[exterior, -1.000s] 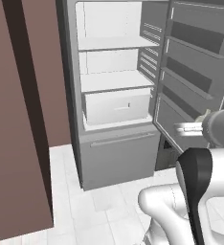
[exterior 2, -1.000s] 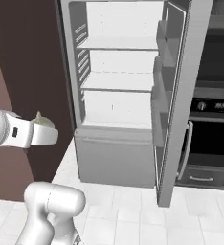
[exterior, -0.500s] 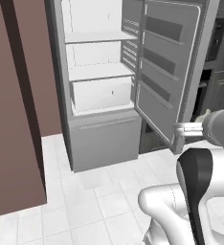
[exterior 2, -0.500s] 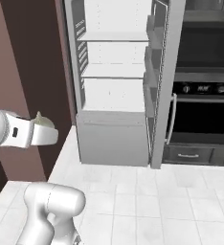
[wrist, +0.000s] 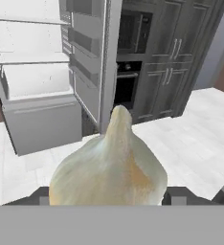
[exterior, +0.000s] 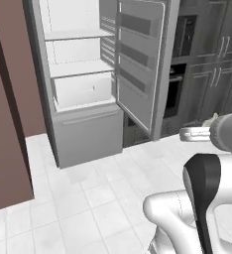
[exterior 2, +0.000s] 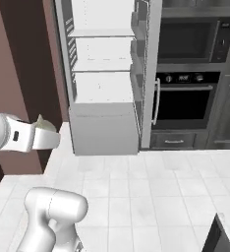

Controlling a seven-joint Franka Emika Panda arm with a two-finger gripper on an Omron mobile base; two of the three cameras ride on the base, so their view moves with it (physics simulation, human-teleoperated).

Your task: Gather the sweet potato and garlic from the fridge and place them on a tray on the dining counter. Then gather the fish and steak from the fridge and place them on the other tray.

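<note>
floor: white tiled floor (exterior: 103, 198) lay open before the fridge (exterior: 83, 84).
door: fridge door (exterior: 138, 59) stood swung out, blocking the oven (exterior 2: 183, 106) side.

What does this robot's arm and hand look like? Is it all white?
Mostly white. The arm is made of smooth, rounded white segments with a dark, almost black band at a joint. The part leading to the hand is a pale grey-white cylinder with a small dark mark on its side. In the hand view, the fingertips are small, dark grey and blocky. No loose cables show.
</note>
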